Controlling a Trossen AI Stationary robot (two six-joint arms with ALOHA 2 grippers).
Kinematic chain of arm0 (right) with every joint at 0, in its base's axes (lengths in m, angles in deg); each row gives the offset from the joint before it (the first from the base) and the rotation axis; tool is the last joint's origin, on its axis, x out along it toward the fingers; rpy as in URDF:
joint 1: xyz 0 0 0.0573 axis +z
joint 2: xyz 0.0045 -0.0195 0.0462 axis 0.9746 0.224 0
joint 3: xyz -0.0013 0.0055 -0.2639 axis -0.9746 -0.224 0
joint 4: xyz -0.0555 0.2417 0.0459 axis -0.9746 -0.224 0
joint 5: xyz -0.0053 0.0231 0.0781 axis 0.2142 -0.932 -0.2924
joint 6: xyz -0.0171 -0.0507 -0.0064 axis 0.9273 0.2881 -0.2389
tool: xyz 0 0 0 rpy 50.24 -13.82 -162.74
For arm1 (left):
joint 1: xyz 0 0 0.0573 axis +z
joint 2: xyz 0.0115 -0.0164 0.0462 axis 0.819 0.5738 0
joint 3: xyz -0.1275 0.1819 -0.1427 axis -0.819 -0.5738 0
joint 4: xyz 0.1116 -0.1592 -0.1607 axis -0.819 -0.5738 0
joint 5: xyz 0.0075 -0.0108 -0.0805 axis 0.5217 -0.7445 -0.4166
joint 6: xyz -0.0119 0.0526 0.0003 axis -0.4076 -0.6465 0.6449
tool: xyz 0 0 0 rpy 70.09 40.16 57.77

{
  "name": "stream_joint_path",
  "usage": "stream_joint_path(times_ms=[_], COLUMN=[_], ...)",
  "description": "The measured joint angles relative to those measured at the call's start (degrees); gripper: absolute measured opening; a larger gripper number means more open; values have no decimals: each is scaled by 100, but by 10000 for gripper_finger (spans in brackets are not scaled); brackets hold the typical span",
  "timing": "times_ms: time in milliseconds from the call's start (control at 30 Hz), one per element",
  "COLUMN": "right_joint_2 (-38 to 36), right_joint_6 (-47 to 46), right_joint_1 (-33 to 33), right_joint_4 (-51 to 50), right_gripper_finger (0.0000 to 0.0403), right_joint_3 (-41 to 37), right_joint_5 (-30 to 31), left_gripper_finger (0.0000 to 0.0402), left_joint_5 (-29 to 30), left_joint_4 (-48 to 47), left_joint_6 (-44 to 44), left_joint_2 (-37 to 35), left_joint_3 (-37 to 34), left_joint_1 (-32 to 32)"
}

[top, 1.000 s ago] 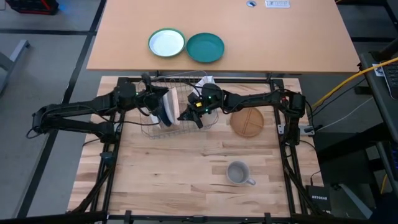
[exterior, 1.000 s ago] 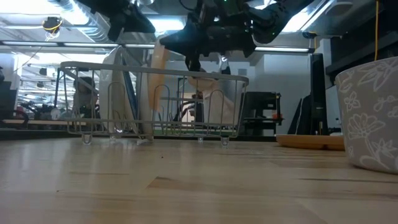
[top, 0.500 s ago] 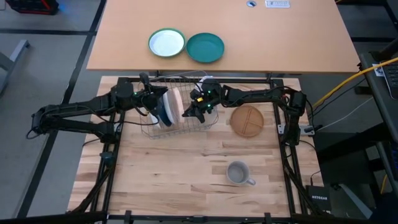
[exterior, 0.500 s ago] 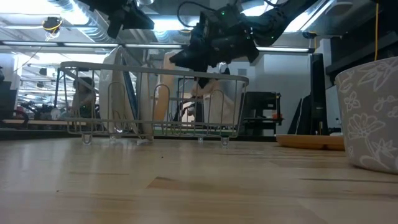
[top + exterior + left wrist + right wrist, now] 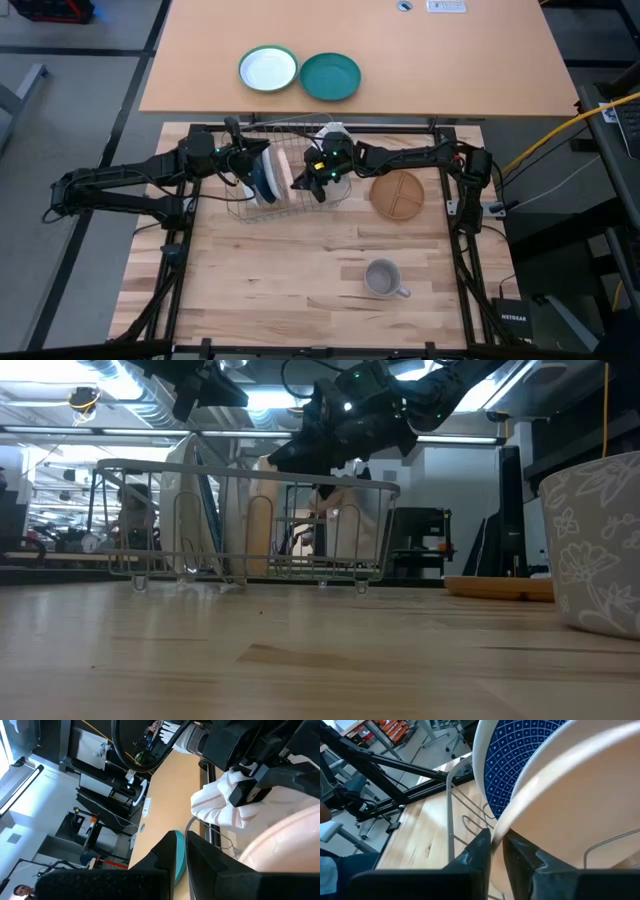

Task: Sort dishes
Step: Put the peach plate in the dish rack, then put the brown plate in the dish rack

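A wire dish rack [image 5: 335, 196] stands at the table's far middle. In it a white plate [image 5: 183, 500], a dark blue patterned plate, another white plate and a cream plate [image 5: 283, 167] stand on edge, side by side. My right gripper [image 5: 496, 845] is starting to open on the cream plate, over the rack [image 5: 300, 482]. My left gripper [image 5: 245, 165] hovers above the white and blue plates at the rack's left end, its fingers almost together with nothing between them. A tan wooden plate [image 5: 398, 195] and a grey mug [image 5: 383, 278] rest on the table. My right gripper has the cream plate's rim [image 5: 507, 822] between its two fingers, near the plate's upper edge. The fingers come slanting down from the table's right side. The plate stands nearly upright, its lower edge [image 5: 262, 565] down among the rack's wires, next to a white plate.
A green-rimmed white plate [image 5: 268, 70] and a teal plate [image 5: 330, 77] lie on the far tan table. A striped white towel [image 5: 220, 805] lies by the rack's far edge. Bare wood lies near and left of the mug.
My right gripper has come down with the cream plate. The plate was tilted above the rack and now stands nearly upright inside it, beside a white plate. The white and blue plates look unchanged.
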Motion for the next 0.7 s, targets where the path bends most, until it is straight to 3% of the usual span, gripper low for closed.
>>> stream_joint_path(times_ms=[367, 700], right_joint_2=[-6, -9], right_joint_6=[13, 24], right_joint_1=[-33, -81], right_joint_4=[77, 280], right_gripper_finger=[141, 139], right_joint_3=[0, 24], right_joint_5=[188, -746], left_gripper_finger=[33, 33], left_joint_5=[0, 1], left_joint_4=[-4, -13], left_joint_6=[0, 2], left_joint_2=[0, 0], left_joint_3=[2, 2], left_joint_1=[1, 0])
